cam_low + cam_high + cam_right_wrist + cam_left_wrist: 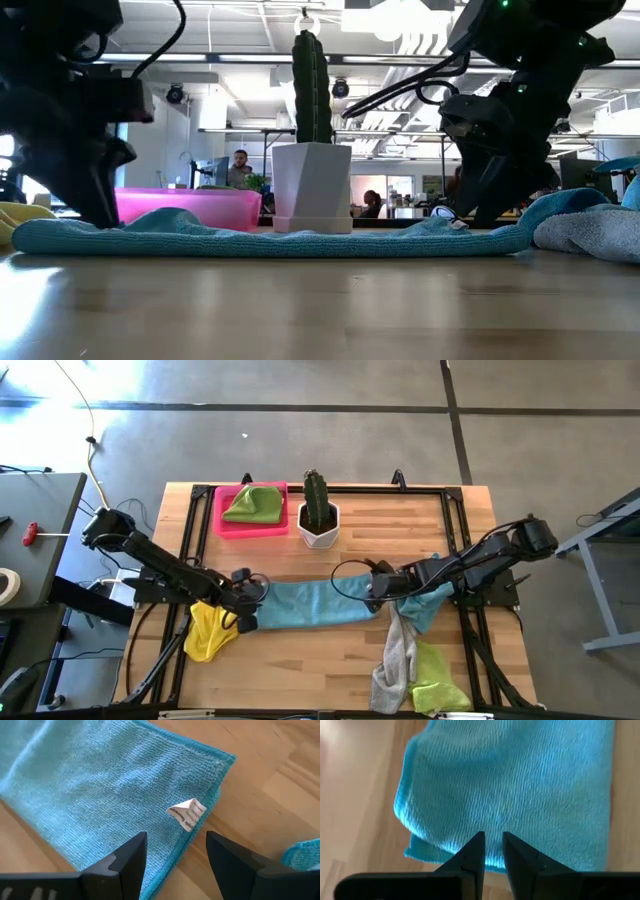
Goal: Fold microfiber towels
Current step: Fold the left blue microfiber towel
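Observation:
A light blue towel point(305, 605) lies flat and folded along the table's middle, and also shows in the low view point(270, 238). My left gripper point(246, 600) stands low over its left end point(485, 795), fingers a narrow gap apart. My right gripper point(380, 592) is open low over its right end, above the corner with a white label point(187, 813). A yellow towel point(205, 630) lies by the left arm. A grey towel point(398, 655), a lime green towel point(440, 682) and a second light blue towel point(432, 600) lie at the front right. Another lime green towel point(255, 505) lies in the pink tray. My left gripper points down at the light blue towel's left end point(470, 827), with nothing between its fingers. I cannot tell whether the fingertips touch the cloth. My right gripper's fingers stand wide apart over the label corner point(200, 780), and I cannot tell whether they touch it.
A pink tray point(228, 525) stands at the back left. A cactus in a white pot point(318, 520) stands beside it, behind the blue towel. Black rails run along the table's left and right sides. Bare wood shows at the front centre point(300, 665).

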{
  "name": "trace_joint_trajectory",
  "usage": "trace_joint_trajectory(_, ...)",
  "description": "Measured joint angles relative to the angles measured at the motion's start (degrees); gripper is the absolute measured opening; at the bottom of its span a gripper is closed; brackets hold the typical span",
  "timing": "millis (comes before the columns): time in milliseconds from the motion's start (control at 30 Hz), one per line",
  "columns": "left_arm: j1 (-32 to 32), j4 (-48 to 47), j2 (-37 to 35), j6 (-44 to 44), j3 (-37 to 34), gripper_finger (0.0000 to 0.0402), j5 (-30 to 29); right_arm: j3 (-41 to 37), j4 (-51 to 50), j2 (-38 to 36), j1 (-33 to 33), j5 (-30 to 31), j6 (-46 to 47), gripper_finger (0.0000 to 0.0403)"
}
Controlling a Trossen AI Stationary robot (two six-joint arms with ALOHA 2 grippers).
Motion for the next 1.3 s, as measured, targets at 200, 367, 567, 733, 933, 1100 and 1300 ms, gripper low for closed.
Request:
trace_joint_trajectory(200,-1.27,0.29,0.02,-0.35,-0.67,0.0049,-0.01,0.0,-0.44,2.17,0.1,1.14,0.85,0.0197)
trace_joint_trajectory(367,-2.52,3.92,0.02,0.07,-0.65,0.0046,-0.1,0.1,1.42,5.16,-1.0,0.97,0.2,0.0197)
trace_joint_trajectory(567,-3.46,4.57,0.02,-0.14,-0.65,0.0046,-0.28,0.25,3.75,7.55,-1.33,-0.36,-2.14,0.0197)
trace_joint_trajectory(733,-3.46,4.07,1.37,-0.28,-0.63,0.0046,-0.45,0.0,5.72,6.89,-0.17,-0.58,-2.68,0.019)
trace_joint_trajectory(933,-3.48,4.51,5.86,-0.31,-0.41,0.0046,-1.63,0.0,9.66,7.13,1.21,-1.35,-4.32,0.0152)
trace_joint_trajectory(1100,-3.48,5.22,7.91,-1.87,-0.2,0.0046,-2.18,0.0,10.99,7.16,1.53,-3.64,-5.89,0.0107)
trace_joint_trajectory(1300,-3.48,6.24,7.11,-2.84,-0.53,0.0046,-2.2,0.0,11.29,7.14,1.72,-3.34,-8.6,0.003)
